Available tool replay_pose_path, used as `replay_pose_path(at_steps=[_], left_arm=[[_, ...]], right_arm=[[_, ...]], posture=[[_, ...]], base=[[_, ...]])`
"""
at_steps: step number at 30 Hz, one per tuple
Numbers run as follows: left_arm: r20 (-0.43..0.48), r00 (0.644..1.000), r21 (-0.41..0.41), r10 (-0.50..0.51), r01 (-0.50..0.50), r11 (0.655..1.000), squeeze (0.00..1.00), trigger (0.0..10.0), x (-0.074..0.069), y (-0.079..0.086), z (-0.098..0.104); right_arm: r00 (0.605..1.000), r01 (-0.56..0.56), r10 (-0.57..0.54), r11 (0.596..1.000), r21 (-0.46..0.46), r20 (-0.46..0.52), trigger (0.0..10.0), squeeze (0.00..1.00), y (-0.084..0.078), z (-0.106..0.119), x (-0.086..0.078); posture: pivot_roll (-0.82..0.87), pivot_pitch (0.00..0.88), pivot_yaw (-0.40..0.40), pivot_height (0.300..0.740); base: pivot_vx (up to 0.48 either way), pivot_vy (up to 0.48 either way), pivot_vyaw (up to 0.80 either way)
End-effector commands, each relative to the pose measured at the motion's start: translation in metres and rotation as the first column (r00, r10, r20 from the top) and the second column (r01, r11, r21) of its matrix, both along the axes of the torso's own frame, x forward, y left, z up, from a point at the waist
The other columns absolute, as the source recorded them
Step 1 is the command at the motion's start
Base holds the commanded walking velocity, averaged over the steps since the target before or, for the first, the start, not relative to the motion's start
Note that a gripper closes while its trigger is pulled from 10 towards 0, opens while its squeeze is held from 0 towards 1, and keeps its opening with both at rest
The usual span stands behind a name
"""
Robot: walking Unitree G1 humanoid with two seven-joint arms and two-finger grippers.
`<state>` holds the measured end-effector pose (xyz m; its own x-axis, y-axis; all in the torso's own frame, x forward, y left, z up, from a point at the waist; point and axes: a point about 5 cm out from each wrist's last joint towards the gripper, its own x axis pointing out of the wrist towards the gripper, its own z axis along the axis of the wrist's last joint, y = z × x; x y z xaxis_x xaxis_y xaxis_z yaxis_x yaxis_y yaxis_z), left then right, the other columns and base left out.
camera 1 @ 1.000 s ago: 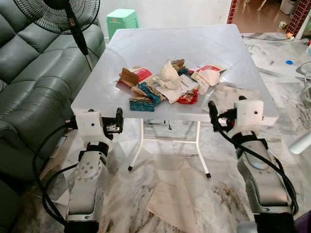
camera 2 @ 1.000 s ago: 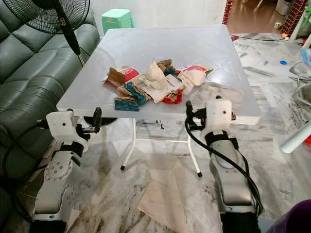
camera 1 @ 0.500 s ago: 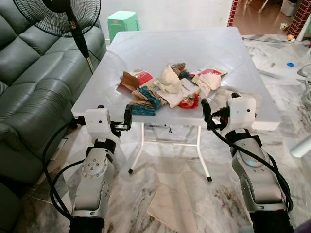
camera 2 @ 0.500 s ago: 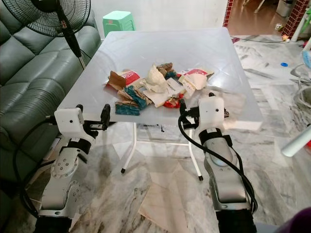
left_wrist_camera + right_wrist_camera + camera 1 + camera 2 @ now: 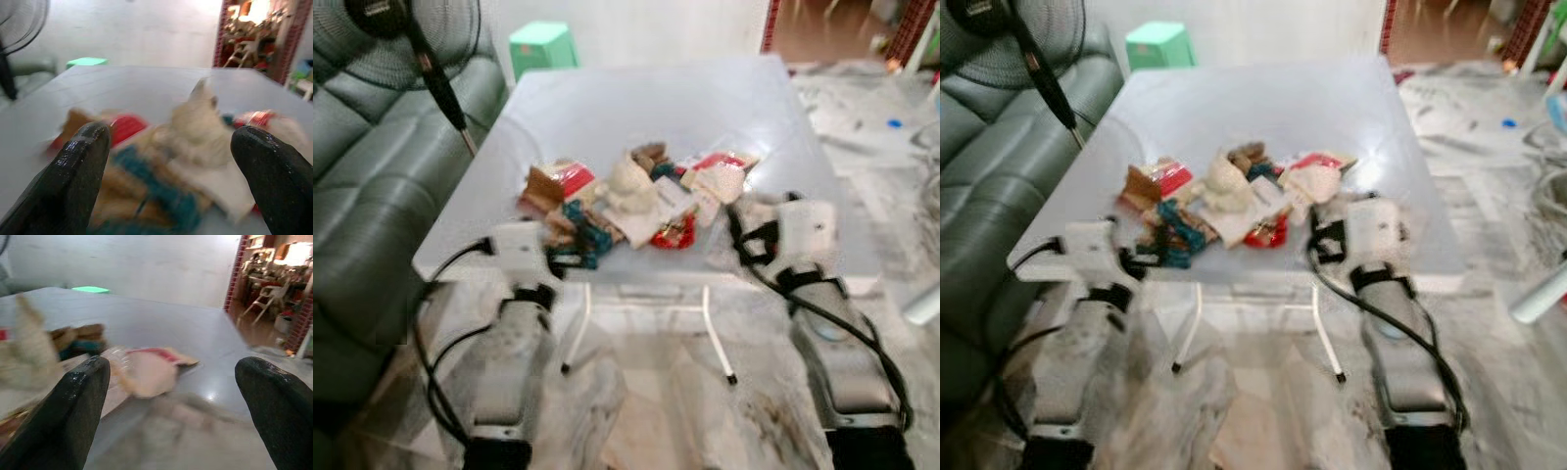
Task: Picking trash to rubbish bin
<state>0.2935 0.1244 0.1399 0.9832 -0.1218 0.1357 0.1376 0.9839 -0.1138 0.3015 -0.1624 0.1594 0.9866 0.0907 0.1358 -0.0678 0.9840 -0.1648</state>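
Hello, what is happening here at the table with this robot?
The robot stands at the near edge of a white table with a pile of trash on it: crumpled paper and wrappers. Both arms are raised to the edge. The left gripper is open and points at the teal and brown wrappers; the right gripper is open, facing a pale wrapper. Neither holds anything yet. The pictures are blurred.

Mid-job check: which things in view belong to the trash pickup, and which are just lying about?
For the job:
- pile of wrappers on the table
- left gripper, open, facing the pile
- right gripper, open, at the table's near edge

Just lying about:
- fan
- sofa
- green stool
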Motion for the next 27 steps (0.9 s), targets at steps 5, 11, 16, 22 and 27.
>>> replay_pose_path(at_steps=[5, 11, 16, 22, 27], left_arm=[[-0.025, 0.997, 0.03, 0.07, -0.069, 0.997, 0.0, 10.0, -0.001, 0.015, -0.005], [-0.036, 0.994, 0.044, 0.1, -0.099, 0.994, 0.0, 10.0, -0.002, 0.02, -0.008], [-0.081, 0.99, 0.067, 0.113, -0.108, 0.992, 0.0, 10.0, -0.004, 0.022, -0.014], [-0.145, 0.981, 0.094, 0.131, -0.118, 0.989, 0.0, 10.0, -0.008, 0.025, -0.02], [-0.201, 0.974, 0.145, 0.106, -0.077, 0.986, 0.0, 10.0, -0.02, 0.028, -0.039]], right_arm=[[0.999, -0.048, 0.048, 0.999, 0.009, 0.02, 10.0, 0.0, 0.011, 0.005, 0.001], [0.996, -0.084, 0.084, 0.996, 0.003, 0.003, 10.0, 0.0, 0.011, 0.002, -0.002], [0.987, -0.157, 0.158, 0.987, 0.024, -0.015, 10.0, 0.0, 0.014, 0.002, -0.006], [0.947, -0.316, 0.318, 0.948, 0.045, -0.053, 10.0, 0.0, 0.024, 0.004, -0.018], [0.912, -0.391, 0.395, 0.919, 0.057, -0.108, 10.0, 0.0, 0.025, -0.003, -0.026]], posture=[[-0.04, 0.051, 0.056, 0.74], [-0.04, 0.051, 0.055, 0.74], [-0.04, 0.053, 0.055, 0.74], [-0.04, 0.057, 0.057, 0.74], [-0.04, 0.062, 0.056, 0.74]], base=[[0.253, 0.0, 0.0], [0.0, 0.0, 0.0], [0.0, 0.0, 0.0], [0.0, 0.0, 0.0], [0.0, 0.0, 0.0]])
